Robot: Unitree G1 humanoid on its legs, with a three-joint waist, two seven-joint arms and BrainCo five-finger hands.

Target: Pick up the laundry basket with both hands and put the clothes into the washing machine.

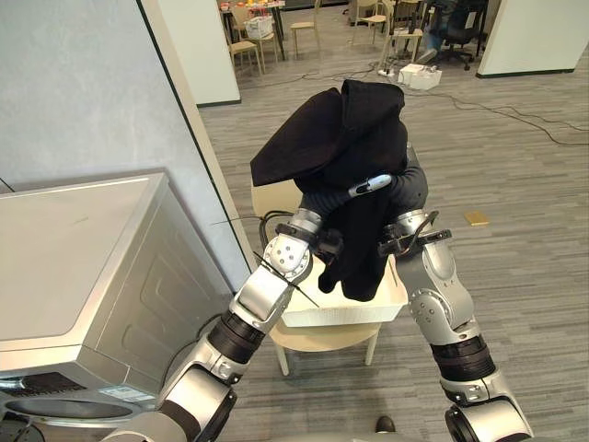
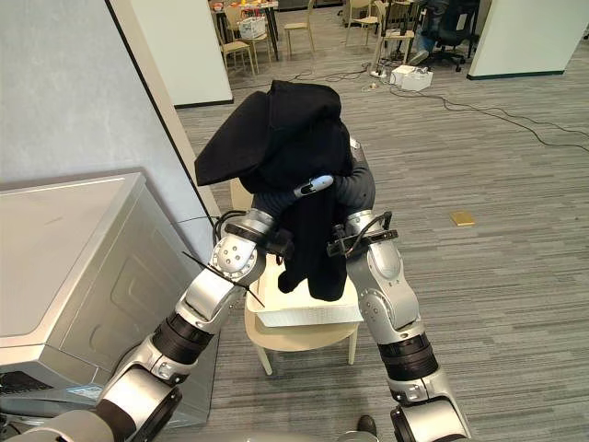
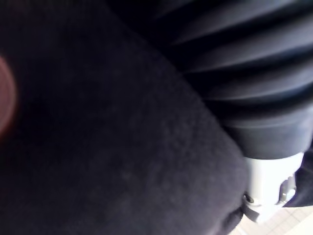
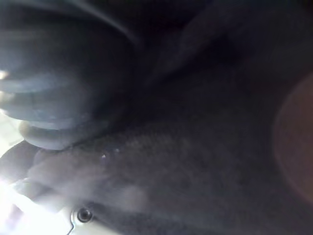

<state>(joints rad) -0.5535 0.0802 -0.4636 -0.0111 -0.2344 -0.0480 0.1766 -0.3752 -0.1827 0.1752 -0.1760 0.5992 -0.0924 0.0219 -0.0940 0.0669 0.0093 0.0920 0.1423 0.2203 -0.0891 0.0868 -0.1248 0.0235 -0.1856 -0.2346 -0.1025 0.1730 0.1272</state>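
A black garment [image 1: 340, 138] hangs raised over both my hands, its lower end trailing into the white laundry basket [image 1: 354, 311]. The basket rests on a beige chair [image 1: 317, 339] in front of me. My left hand [image 1: 368, 186] reaches in from the lower left and is pressed against the cloth. My right hand [image 1: 414, 191] comes up from the lower right, with its dark cover showing beside the garment. Both wrist views look straight into the black cloth [image 3: 122, 147] pressed against the hands. The silver washing machine [image 1: 83, 267] stands at my left.
A grey wall with a dark-edged partition [image 1: 184, 120] runs behind the washing machine. At the back are chairs and tables [image 1: 253, 37], a white box [image 1: 419, 75] and cables on the floor. A small yellow piece [image 1: 477, 218] lies on the floor to the right.
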